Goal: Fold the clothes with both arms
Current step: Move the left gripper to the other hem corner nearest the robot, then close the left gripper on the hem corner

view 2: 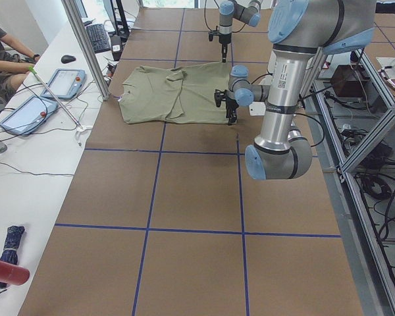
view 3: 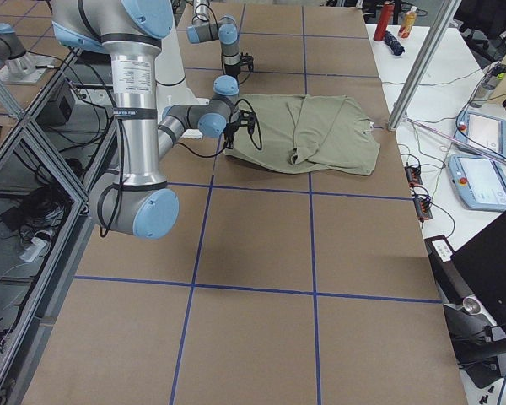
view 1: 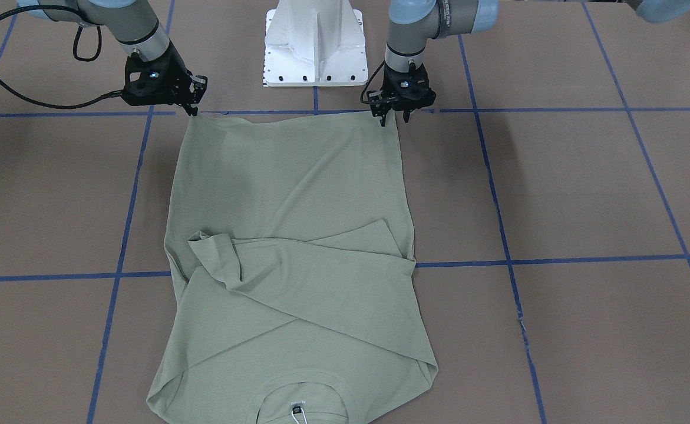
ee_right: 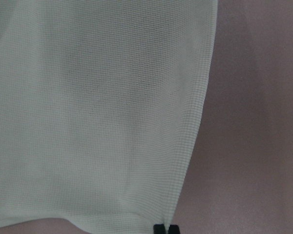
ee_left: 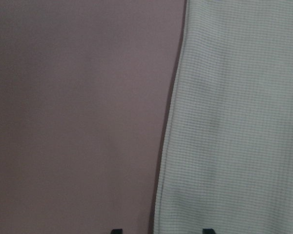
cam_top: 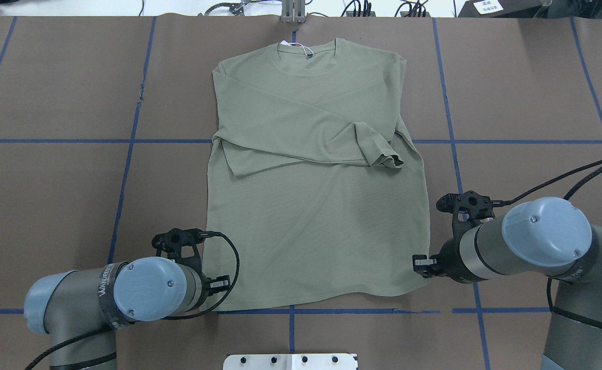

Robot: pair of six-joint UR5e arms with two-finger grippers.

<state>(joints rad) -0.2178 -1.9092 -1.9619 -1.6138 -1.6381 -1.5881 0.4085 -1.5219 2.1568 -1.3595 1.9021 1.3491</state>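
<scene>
Shirt (cam_top: 311, 226) flat on brown surface (cam_top: 64, 205); collar (cam_top: 308, 57) with white tag (cam_top: 301, 49) at far edge, hem toward robot; both sleeves folded across body, one cuff (cam_top: 383, 154) near side seam on robot's right; right fingers (ee_right: 166, 228) pressed together, pinching hem corner, cloth drawn to small peak there; left fingers (view 1: 383, 119) spread apart, tips down at other hem corner, shirt's side edge between them, nothing held; blue tape (cam_top: 74, 141) in grid across surface.
</scene>
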